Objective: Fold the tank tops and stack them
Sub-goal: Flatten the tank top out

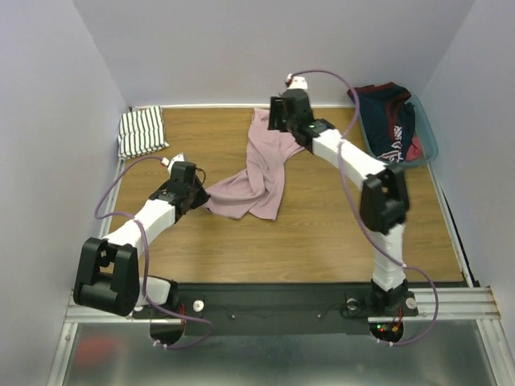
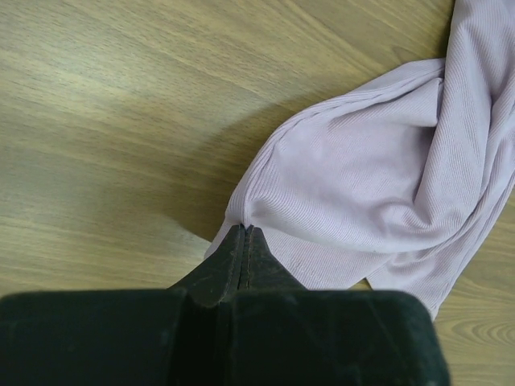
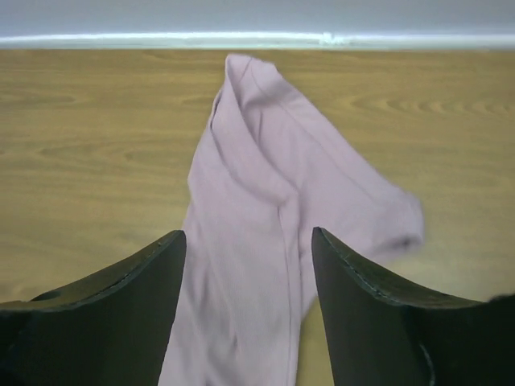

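Toward the far-left corner of the table, note the striped tank top, bundled small and close beside the left gripper; cannot tell from above how neatly folded.

Near the left edge, see the left gripper with fingers pressed together, apparently pinching the near-left hem of the pink tank top. Looks a thin bite, right at the fabric's edge. Expect a slip under a sharp pull. Under a pull from this end alone, expect a drag of the whole heap rather than a spread. Cannot judge how many layers sit in that pinch: hidden by the fingers themselves.

Across mid-table, find the pink tank top rumpled and twisted, running from that pinch up toward the far edge. Cannot pick out straps, neckline or hem with any certainty.

Close to the far edge, see the right gripper with fingers spread wide, held high above the narrow far end of the cloth without gripping it. Risk there: closing on a fold rather than a single edge and locking the twist in, or coming down beside the strip and catching nothing. Can see its fingertips from above, not masked by the wrist.

At the far-right corner, leave alone the bin of dark clothing, near the right arm; possible snag on a wide swing.
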